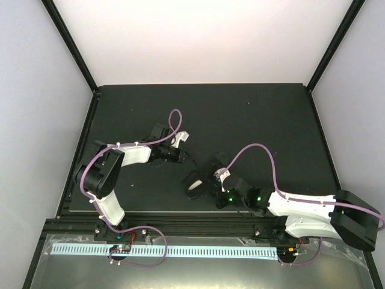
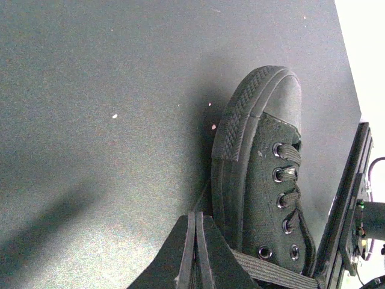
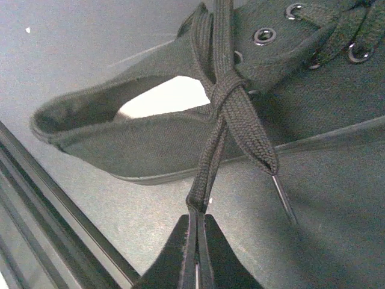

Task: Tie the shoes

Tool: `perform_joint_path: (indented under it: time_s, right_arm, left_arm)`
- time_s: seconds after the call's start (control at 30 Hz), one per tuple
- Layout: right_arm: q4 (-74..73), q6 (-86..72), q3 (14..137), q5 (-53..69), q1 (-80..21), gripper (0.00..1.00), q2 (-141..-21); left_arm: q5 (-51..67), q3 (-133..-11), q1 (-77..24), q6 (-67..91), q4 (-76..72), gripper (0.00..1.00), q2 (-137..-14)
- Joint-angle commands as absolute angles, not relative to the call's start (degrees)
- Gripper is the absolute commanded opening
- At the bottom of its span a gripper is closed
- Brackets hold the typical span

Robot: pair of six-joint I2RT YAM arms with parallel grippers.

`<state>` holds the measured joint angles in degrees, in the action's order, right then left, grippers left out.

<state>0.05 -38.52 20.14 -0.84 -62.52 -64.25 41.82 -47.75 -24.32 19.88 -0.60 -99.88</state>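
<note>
The small black shoe [image 1: 197, 180] lies on the black mat between my two grippers. In the left wrist view its ribbed toe and eyelets [image 2: 258, 180] show, toe pointing away. My left gripper [image 1: 185, 158] [image 2: 197, 218] is shut beside the sole; a flat taut lace [image 2: 277, 272] runs from under its fingers across the shoe's top. In the right wrist view the shoe's opening [image 3: 150, 132] faces me. My right gripper [image 1: 210, 179] [image 3: 197, 215] is shut on a lace strand [image 3: 210, 156] that comes taut from a crossing [image 3: 225, 87]. A loose lace end with its tip [image 3: 281, 195] hangs beside it.
The black mat [image 1: 252, 114] covers the table between white walls. A metal rail [image 1: 198, 226] runs along the near edge, close to the shoe's heel; it shows in the right wrist view [image 3: 54, 211] and the left wrist view [image 2: 349, 198].
</note>
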Motion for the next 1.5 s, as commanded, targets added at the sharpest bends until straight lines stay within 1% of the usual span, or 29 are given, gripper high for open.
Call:
perform_joint_path:
  time_s: [0.0, 0.03, 0.07, 0.1, 0.13, 0.17, 0.2, 0.3, 0.37, 0.4, 0.43, 0.5, 0.6, 0.8, 0.97, 1.03, 1.13, 1.43, 1.47]
  right_arm:
    - [-5.2, -39.3, 20.4, 2.0, -63.0, 0.10, -61.1]
    - [-6.7, -38.9, 21.2, 1.0, -62.9, 0.24, -60.1]
    - [-8.4, -38.5, 22.3, -0.2, -62.9, 0.41, -59.2]
    - [-10.0, -38.2, 23.1, -1.5, -62.8, 0.56, -58.1]
    - [-11.6, -37.7, 24.0, -2.5, -62.3, 0.65, -56.9]
    - [-12.7, -37.4, 24.7, -2.8, -61.0, 0.71, -55.6]
    - [-13.3, -36.9, 25.0, -2.4, -59.6, 0.75, -54.3]
    - [-12.4, -35.1, 24.2, 1.3, -54.1, 0.81, -50.0]
    - [-10.5, -33.8, 22.6, 5.5, -49.8, 0.82, -48.0]
    - [-9.2, -33.4, 22.1, 7.7, -47.5, 0.82, -47.3]
    - [-7.9, -32.9, 21.0, 10.4, -45.2, 0.80, -47.1]
    - [-4.2, -32.5, 19.5, 15.5, -41.1, 0.75, -47.7]
    - [0.2, -32.4, 18.0, 22.1, -37.7, 0.67, -51.1]
    - [7.3, -33.3, 17.8, 27.1, -37.1, 0.56, -58.7]
    - [10.8, -33.7, 18.2, 28.2, -37.2, 0.48, -63.4]
    - [11.5, -33.7, 18.5, 27.9, -37.1, 0.43, -65.0]
    - [12.3, -33.1, 19.2, 27.7, -37.1, 0.40, -67.4]
    - [14.6, -32.5, 20.0, 29.6, -37.2, 0.36, -72.0]
    - [14.7, -32.5, 20.1, 29.6, -37.2, 0.34, -72.3]
  left_arm:
    - [41.9, -47.8, -23.3, 16.6, -4.3, 0.02, -99.0]
    - [42.6, -47.7, -23.6, 15.6, -3.9, 0.02, -98.6]
    - [43.4, -47.8, -23.9, 14.4, -3.2, 0.04, -98.4]
    - [43.6, -47.7, -24.3, 13.8, -2.3, 0.09, -98.0]
    - [43.4, -47.5, -24.5, 13.4, -1.9, 0.19, -97.5]
    - [42.8, -47.0, -24.6, 13.3, -1.8, 0.30, -96.7]
    - [41.7, -46.2, -24.6, 13.7, -1.9, 0.38, -95.3]
    - [38.1, -44.3, -24.7, 14.8, -2.2, 0.53, -90.7]
    - [35.1, -43.1, -24.9, 15.6, -2.0, 0.60, -86.9]
    - [34.1, -42.7, -25.1, 15.8, -1.8, 0.61, -85.2]
    - [33.7, -42.4, -25.5, 15.8, -1.4, 0.61, -83.5]
    - [33.7, -42.3, -27.0, 15.8, -0.6, 0.60, -81.2]
    - [34.1, -43.2, -30.9, 14.9, 2.1, 0.55, -81.0]
    - [28.3, -46.4, -38.9, 10.8, 9.3, 0.52, -85.6]
    - [22.5, -48.5, -42.1, 10.0, 11.9, 0.46, -88.9]
    - [21.0, -49.3, -42.6, 9.6, 12.8, 0.46, -89.5]
    - [20.1, -49.9, -43.0, 9.3, 13.3, 0.46, -90.0]
    - [19.7, -50.8, -44.1, 8.7, 13.8, 0.46, -91.6]
    - [19.6, -50.8, -44.2, 8.7, 13.8, 0.45, -91.6]
